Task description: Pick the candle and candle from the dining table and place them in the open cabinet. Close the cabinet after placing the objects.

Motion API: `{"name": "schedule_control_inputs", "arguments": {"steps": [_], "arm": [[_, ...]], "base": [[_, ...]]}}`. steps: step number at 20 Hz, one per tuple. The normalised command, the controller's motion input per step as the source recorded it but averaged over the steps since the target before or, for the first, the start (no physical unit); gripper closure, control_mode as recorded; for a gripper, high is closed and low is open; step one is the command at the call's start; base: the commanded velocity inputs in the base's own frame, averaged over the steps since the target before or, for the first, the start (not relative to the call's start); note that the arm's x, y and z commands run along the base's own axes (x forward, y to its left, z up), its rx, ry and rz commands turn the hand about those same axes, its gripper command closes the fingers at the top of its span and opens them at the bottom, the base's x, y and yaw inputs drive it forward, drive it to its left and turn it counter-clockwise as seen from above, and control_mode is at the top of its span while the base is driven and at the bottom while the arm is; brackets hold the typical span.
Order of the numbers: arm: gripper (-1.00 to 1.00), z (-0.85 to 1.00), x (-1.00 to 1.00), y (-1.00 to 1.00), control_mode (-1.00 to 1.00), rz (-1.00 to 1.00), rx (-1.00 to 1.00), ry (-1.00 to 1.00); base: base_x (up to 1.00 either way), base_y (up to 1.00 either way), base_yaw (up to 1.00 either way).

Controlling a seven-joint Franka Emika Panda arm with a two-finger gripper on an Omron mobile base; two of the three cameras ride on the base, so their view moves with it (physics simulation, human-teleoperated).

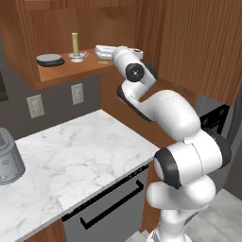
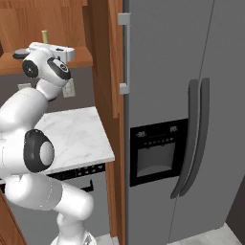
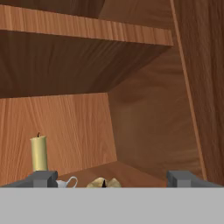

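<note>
Cabinet (image 1: 56, 71) shelf | gripper (image 3: 111, 180) released (jaws wide) | golden candle (image 3: 103, 183) between fingertips | stick candle (image 3: 39, 153) left

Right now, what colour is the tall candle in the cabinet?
Pale tan-yellow; the stick candle shows best in the hand view.

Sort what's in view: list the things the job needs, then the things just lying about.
Job:
stick candle
golden candle
cabinet
gripper, jaws open

Lying about:
grey dish
counter
fridge
dishwasher
</note>
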Motion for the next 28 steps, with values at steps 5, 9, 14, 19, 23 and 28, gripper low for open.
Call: {"name": "schedule_control_inputs", "arguments": {"steps": [5, 9, 14, 19, 23, 28], "arm": [[-1.00, 0.35, -1.00, -0.18, -1.00, -0.05, 0.03, 0.00], [-1.00, 0.42, -1.00, -0.30, -1.00, -0.03, 0.06, 0.03], [-1.00, 0.37, -1.00, -0.44, -1.00, 0.00, 0.04, 0.24], [-1.00, 0.25, -1.00, -0.46, -1.00, 0.00, 0.00, 0.43], [-1.00, 0.18, -1.00, -0.36, -1.00, 0.00, 0.00, 0.51], [-1.00, 0.05, -1.00, -0.26, -1.00, 0.01, -0.05, 0.57]], "base": [[0.00, 0.00, 0.00], [0.00, 0.00, 0.00], [0.00, 0.00, 0.00], [0.00, 0.00, 0.00], [0.00, 0.00, 0.00], [0.00, 0.00, 0.00]]}}
